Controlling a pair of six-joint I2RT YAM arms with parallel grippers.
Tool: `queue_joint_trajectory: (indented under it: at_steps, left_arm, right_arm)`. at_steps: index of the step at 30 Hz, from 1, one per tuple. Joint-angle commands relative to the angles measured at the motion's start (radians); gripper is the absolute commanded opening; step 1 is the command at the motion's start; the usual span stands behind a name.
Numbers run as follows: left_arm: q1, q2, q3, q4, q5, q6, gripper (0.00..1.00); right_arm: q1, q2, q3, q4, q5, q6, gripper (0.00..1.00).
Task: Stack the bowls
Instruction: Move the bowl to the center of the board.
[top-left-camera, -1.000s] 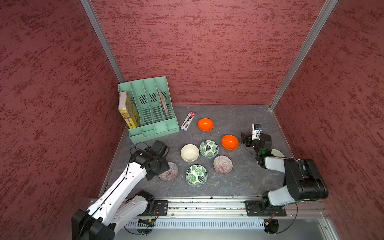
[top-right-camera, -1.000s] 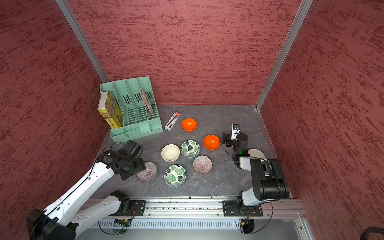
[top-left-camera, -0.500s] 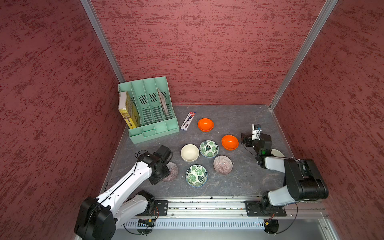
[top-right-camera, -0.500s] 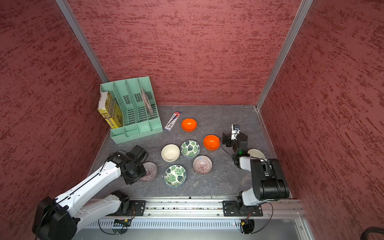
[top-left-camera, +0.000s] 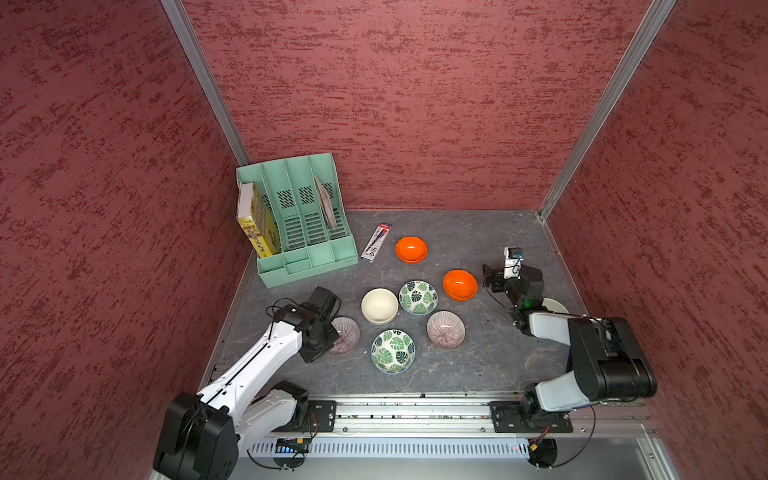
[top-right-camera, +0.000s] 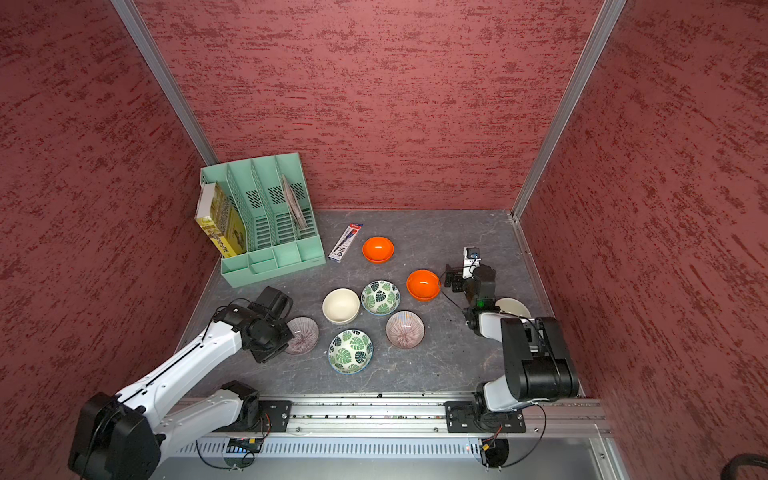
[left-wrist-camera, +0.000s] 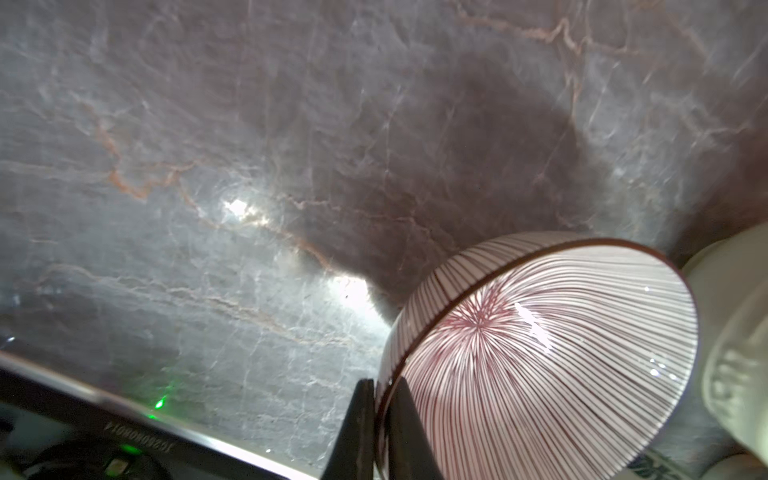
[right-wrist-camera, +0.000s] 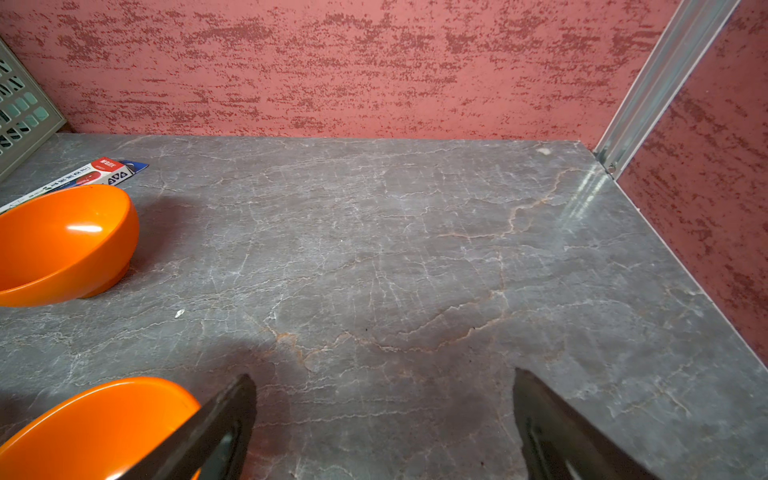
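At lower left in a top view, your left gripper (top-left-camera: 330, 332) pinches the rim of a striped bowl (top-left-camera: 348, 334), one finger inside and one outside. That grip suits lifting it, probably to set it down nearer the green crate. Further right, your right gripper (right-wrist-camera: 384, 374) stands wide and empty just beside an orange bowl (right-wrist-camera: 95, 428).

Lab robot cell: red textured wall panels (top-left-camera: 415, 104), aluminium corner posts (top-left-camera: 204, 79), two rail-mounted arms (top-left-camera: 257, 361), marbled tabletop (top-left-camera: 478, 232).
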Motion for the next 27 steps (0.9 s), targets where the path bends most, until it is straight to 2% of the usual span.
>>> queue_joint_trajectory:
  at_steps: [1,8,14,24,25,26,27]
  left_arm:
    - [0.056,0.047,-0.003,0.097,-0.001,0.048,0.00]
    - [0.170,0.210,0.082,0.265,-0.006,0.106,0.00]
    - [0.159,0.367,0.195,0.332,0.025,0.141,0.00]
    - [0.141,0.445,0.225,0.379,0.018,0.145,0.00]
    - [0.141,0.443,0.223,0.379,0.020,0.145,0.08]
    - [0.141,0.437,0.221,0.376,0.018,0.144,0.24]
    - [0.141,0.430,0.217,0.374,0.015,0.146,0.35]
  right_arm:
    - [0.006,0.007,0.022,0.001,0.027,0.000,0.99]
    - [0.006,0.007,0.023,0.000,0.027,-0.001,0.98]
    - [0.014,0.005,0.020,0.005,0.036,-0.010,0.98]
    - [0.051,-0.026,0.066,-0.101,0.055,-0.050,0.98]
    - [0.061,-0.033,0.075,-0.121,0.062,-0.055,0.98]
    - [0.070,-0.036,0.082,-0.143,0.076,-0.064,0.99]
    - [0.082,-0.067,0.089,-0.164,0.088,-0.072,0.98]
